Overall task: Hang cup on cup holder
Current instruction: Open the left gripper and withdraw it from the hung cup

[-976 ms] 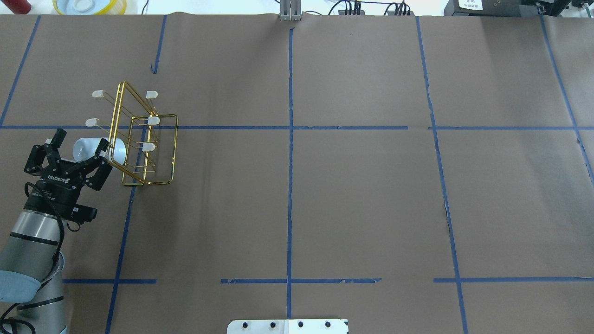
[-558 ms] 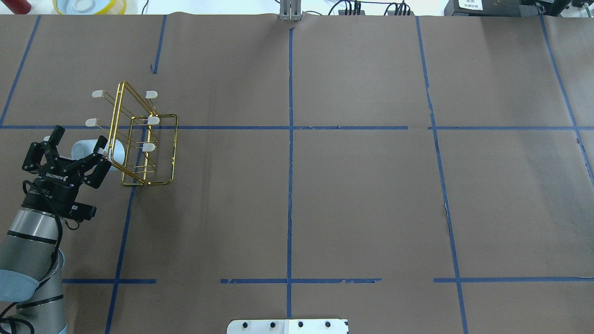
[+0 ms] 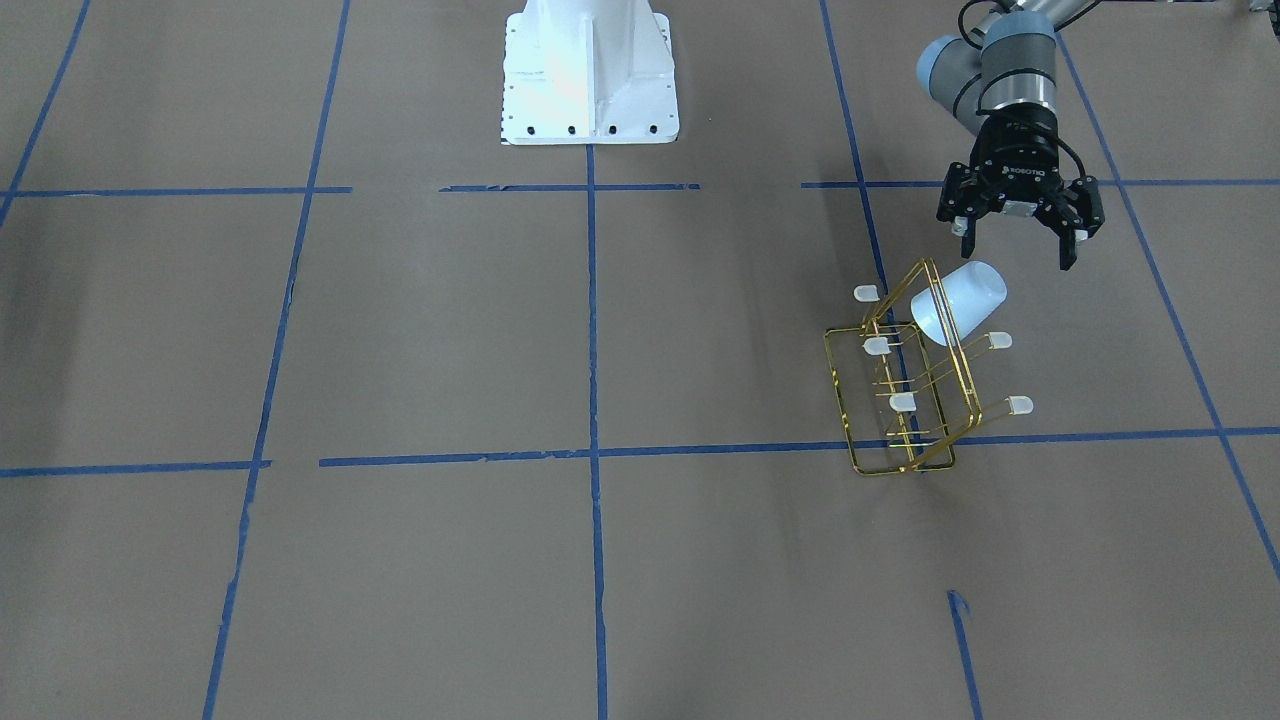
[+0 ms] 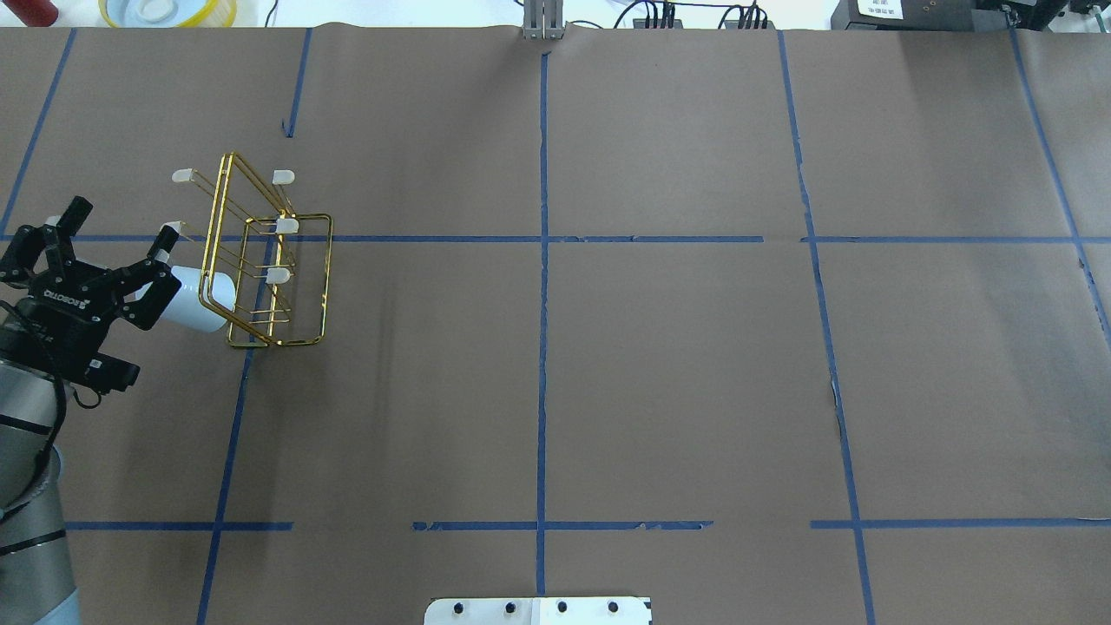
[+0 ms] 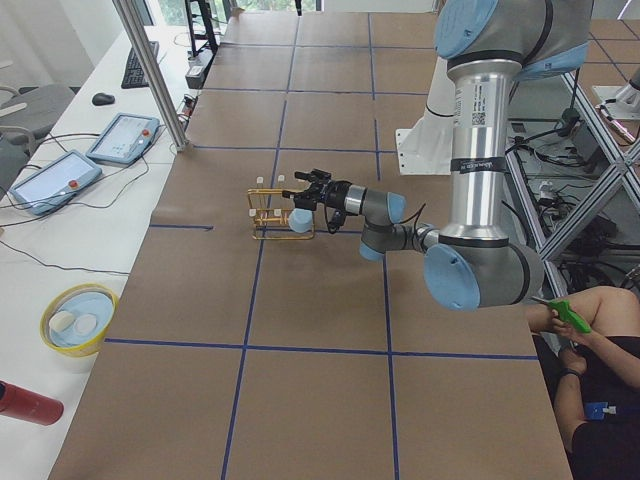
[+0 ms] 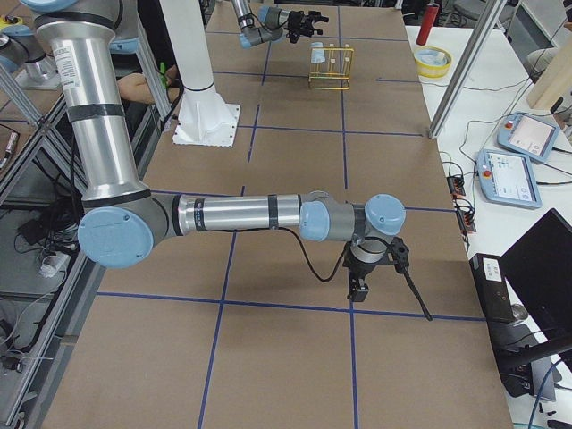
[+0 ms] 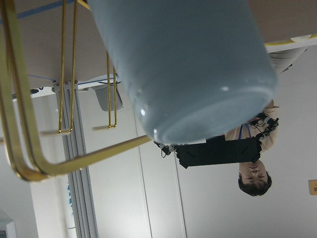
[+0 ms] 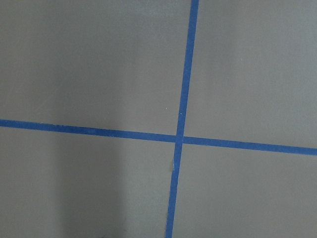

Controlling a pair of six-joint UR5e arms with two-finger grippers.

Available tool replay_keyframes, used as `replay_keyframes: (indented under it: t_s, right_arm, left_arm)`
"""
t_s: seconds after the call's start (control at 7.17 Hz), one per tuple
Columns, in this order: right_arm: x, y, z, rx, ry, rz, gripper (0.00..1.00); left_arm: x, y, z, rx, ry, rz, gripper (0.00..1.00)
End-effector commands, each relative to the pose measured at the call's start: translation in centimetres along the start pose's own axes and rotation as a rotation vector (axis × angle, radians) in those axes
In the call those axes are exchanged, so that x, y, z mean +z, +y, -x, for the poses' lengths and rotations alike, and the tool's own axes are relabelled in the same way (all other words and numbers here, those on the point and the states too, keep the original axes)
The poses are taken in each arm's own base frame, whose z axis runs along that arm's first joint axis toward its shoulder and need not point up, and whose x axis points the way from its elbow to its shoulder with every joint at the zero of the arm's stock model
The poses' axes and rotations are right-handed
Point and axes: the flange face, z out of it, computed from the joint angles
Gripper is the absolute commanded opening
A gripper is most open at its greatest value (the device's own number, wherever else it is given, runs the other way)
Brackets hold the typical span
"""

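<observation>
The pale bluish-white cup (image 4: pixel 201 299) hangs tilted on a prong of the gold wire cup holder (image 4: pixel 279 260), on the side facing my left arm. In the front view the cup (image 3: pixel 958 302) sits at the top of the cup holder (image 3: pixel 905 410). My left gripper (image 4: pixel 117 227) is open and empty, a short way back from the cup and not touching it; it also shows in the front view (image 3: pixel 1015 248). The left wrist view shows the cup's base (image 7: pixel 188 64) close up beside the rack wire (image 7: pixel 15 124). My right gripper (image 6: pixel 375 268) shows only in the exterior right view, low over the table, and it is open and empty.
A yellow bowl (image 4: pixel 165 10) and a red object (image 4: pixel 30 10) lie beyond the table's far left corner. The white robot base (image 3: pixel 590 70) is at the near edge. An operator (image 5: pixel 590 370) sits beside the table. The right wrist view shows only brown paper and blue tape (image 8: pixel 181 139).
My left gripper has drawn back from the cup, to the left in the overhead view. The cup stays on the rack prong, clear of the fingers.
</observation>
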Motion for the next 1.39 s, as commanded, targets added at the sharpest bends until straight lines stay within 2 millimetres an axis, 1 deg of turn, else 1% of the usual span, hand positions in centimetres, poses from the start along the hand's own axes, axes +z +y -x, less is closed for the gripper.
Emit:
replay_keyframes:
  t_s: [0.0, 0.28, 0.42, 0.56, 0.84, 1.12, 1.25]
  right_arm:
    - [0.0, 0.0, 0.0, 0.000, 0.000, -0.001, 1.00]
    - [0.0, 0.0, 0.0, 0.000, 0.000, -0.001, 1.00]
    - [0.0, 0.0, 0.0, 0.000, 0.000, 0.001, 1.00]
    - [0.0, 0.0, 0.0, 0.001, 0.000, 0.000, 1.00]
    - [0.0, 0.0, 0.0, -0.001, 0.000, 0.000, 1.00]
    - [0.0, 0.0, 0.0, 0.000, 0.000, -0.001, 1.00]
    - [0.0, 0.0, 0.0, 0.001, 0.000, 0.000, 1.00]
  left_arm:
    - [2.3, 3.8, -3.6, 0.140, -0.043, -0.080, 1.00]
    - [4.3, 6.2, -8.1, 0.447, -0.120, -0.087, 1.00]
    - [5.0, 6.6, -11.3, 0.573, -0.155, -0.107, 1.00]
    - [5.5, 6.2, -14.5, 0.749, -0.213, -0.135, 1.00]
    - [5.8, 5.8, -19.6, 0.990, -0.350, -0.217, 1.00]
    - [6.3, 6.6, -23.2, 1.227, -0.484, -0.308, 1.00]
    - [6.3, 6.7, -24.9, 1.348, -0.568, -0.346, 1.00]
